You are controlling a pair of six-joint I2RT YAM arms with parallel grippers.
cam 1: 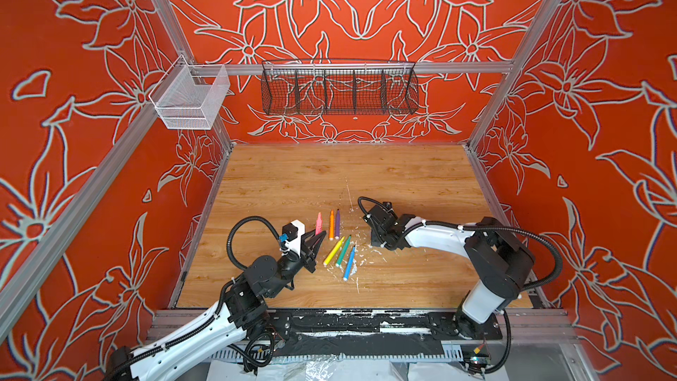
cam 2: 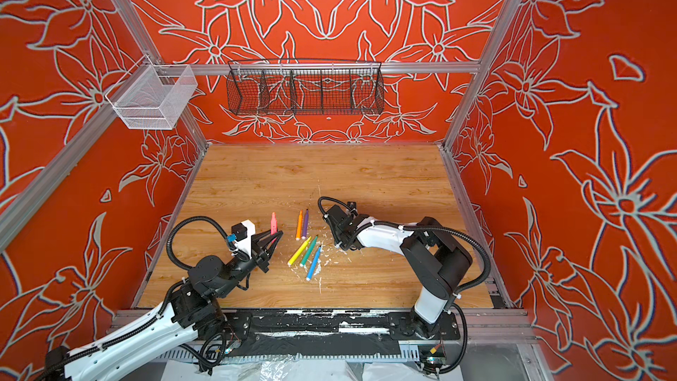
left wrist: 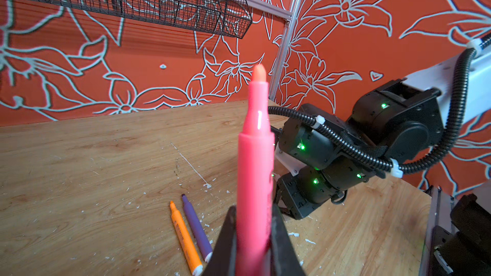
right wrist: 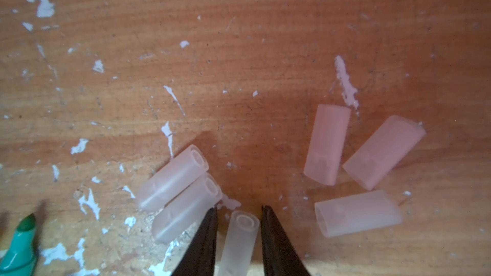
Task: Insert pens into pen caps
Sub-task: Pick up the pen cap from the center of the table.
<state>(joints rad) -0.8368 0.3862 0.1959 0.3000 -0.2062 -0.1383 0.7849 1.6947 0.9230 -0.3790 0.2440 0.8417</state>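
Right claw (right wrist: 239, 207): jaws apart, straddling one pen cap (right wrist: 240, 242), not yet pinching.
Cap axis: along the fingers (right wrist: 204, 248), ringed end toward their tips.
Cap place: tabletop (right wrist: 265, 49) middle, nearer its front edge.
Left claw (left wrist: 253, 209): clamped on pink pen (left wrist: 255, 155), nib bare.

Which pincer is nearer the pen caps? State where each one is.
Right. The right pincer straddles one cap of the pen caps; the left pincer, shut on the pink pen, sits apart, beyond the lying pens.
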